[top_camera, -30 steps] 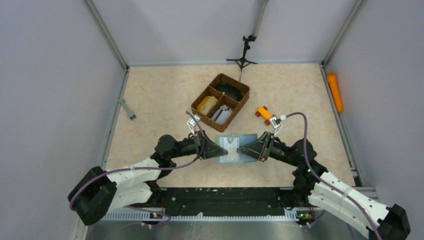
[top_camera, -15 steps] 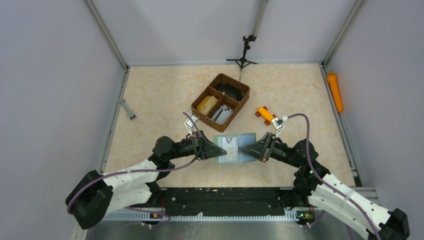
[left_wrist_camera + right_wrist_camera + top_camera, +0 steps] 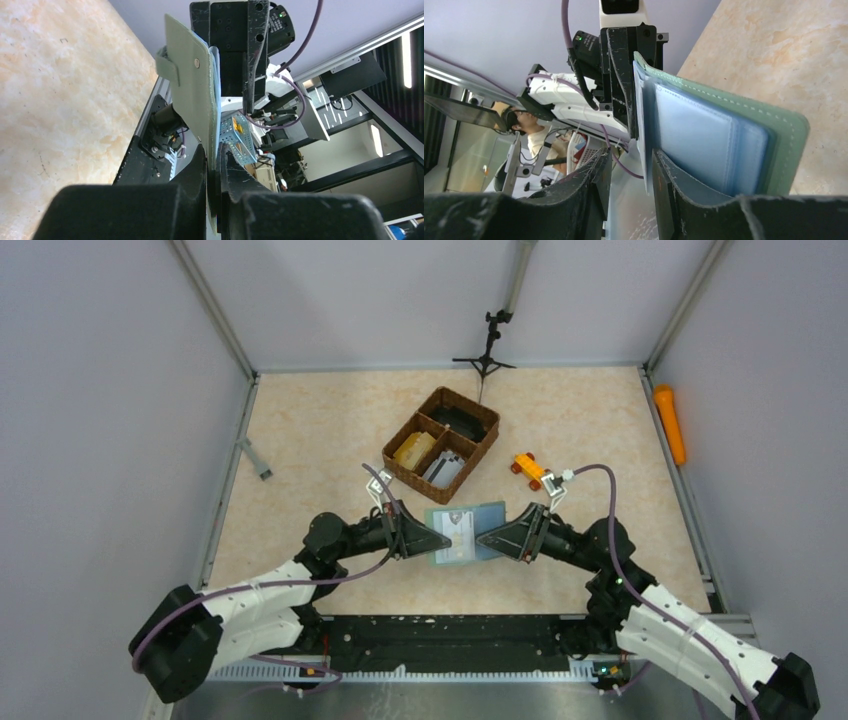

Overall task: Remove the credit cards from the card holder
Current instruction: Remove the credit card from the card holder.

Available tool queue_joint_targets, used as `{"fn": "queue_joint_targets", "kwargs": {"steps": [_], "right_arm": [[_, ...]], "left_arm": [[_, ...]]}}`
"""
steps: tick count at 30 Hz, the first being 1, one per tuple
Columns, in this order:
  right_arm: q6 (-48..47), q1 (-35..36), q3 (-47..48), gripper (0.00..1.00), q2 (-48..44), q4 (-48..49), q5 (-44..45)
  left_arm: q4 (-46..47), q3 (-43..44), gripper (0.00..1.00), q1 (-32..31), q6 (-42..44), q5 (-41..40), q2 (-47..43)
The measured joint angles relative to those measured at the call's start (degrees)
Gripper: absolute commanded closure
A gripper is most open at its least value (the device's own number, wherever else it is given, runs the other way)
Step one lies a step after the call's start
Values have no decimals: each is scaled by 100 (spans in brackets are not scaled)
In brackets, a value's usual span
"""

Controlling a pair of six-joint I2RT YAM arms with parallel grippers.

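Card holder [image 3: 482, 515] hangs open above the surface [image 3: 320, 440], now skewed leftward. Left fingers [image 3: 195, 175] stay clamped on its edge. Right fingers [image 3: 669, 185] have parted, releasing an inner leaf. Credit cards [image 3: 457, 531] remain inside.

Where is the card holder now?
Top view: the card holder is held open at front centre, clamped by the left gripper at its left edge, the right gripper's fingers parted around an inner leaf, just in front of the wicker tray.

The card holder [image 3: 463, 532] is between the left fingers [image 3: 425, 537] and right fingers [image 3: 500, 533], wicker tray [image 3: 409, 423] behind it.
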Motion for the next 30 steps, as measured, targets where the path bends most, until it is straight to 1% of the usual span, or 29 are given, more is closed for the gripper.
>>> {"fn": "queue_joint_targets", "kwargs": {"steps": [1, 6, 7, 8, 9, 13, 14, 16, 18, 25, 30], "right_arm": [[15, 0, 0, 69, 68, 76, -39], [17, -4, 0, 95, 264, 120, -107], [15, -11, 0, 100, 284, 118, -109], [20, -13, 0, 100, 291, 114, -107], [13, -24, 0, 100, 284, 111, -105], [9, -37, 0, 100, 114, -37, -57], [7, -35, 0, 100, 17, -131, -13], [-28, -37, 0, 100, -175, -293, 59], [-55, -37, 0, 100, -310, -413, 116], [-94, -50, 0, 100, -485, -660, 186], [-203, -122, 13, 100, -719, -988, 251]], "left_arm": [[39, 0, 100, 0, -15, 22, 85], [479, 2, 100, 0, -208, 157, 514], [590, 2, 98, 0, -260, 177, 588], [715, 2, 92, 7, -308, 203, 662], [824, 2, 89, 11, -350, 214, 728], [1117, 2, 87, 13, -468, 249, 890], [1154, 2, 89, 7, -479, 249, 911], [1196, 2, 97, -2, -487, 249, 929], [1209, 2, 100, 0, -505, 245, 935], [1209, 0, 100, 0, -494, 227, 909], [1029, -87, 100, 116, -470, 208, 627]]}}
